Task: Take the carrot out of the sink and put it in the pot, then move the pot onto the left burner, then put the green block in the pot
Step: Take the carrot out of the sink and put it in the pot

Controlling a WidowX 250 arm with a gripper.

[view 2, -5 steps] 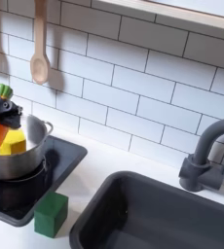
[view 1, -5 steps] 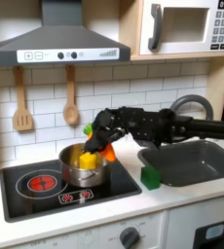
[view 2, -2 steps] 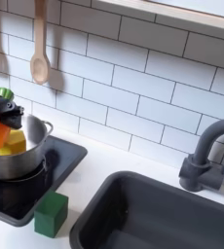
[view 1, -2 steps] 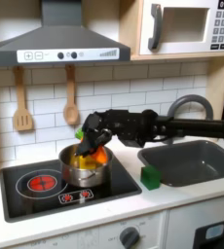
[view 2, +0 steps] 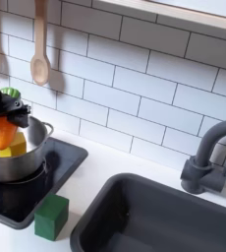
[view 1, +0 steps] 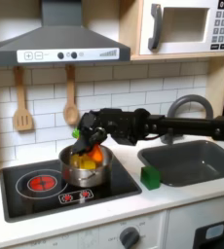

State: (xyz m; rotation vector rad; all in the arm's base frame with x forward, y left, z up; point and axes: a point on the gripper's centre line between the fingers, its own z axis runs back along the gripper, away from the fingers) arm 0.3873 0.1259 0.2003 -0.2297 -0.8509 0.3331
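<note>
A black robot arm reaches over a toy stove. Its pincer (view 1: 88, 149) is closed on the carrot (view 1: 95, 154), holding it just above the pot (view 1: 85, 170), which already contains a yellow block (view 2: 14, 147). The pot sits on the stove's right burner. The green block (view 1: 151, 177) rests on the worktop (view 1: 182, 199) between stove and sink (view 1: 197, 160).

You are looking at a wooden spatula and a wooden spoon hanging on the white tile wall (view 2: 144, 84), a grey range hood (view 1: 56, 39) sitting above the stove, and a microwave (view 1: 187, 24) mounted at the first exterior view's upper right.
</note>
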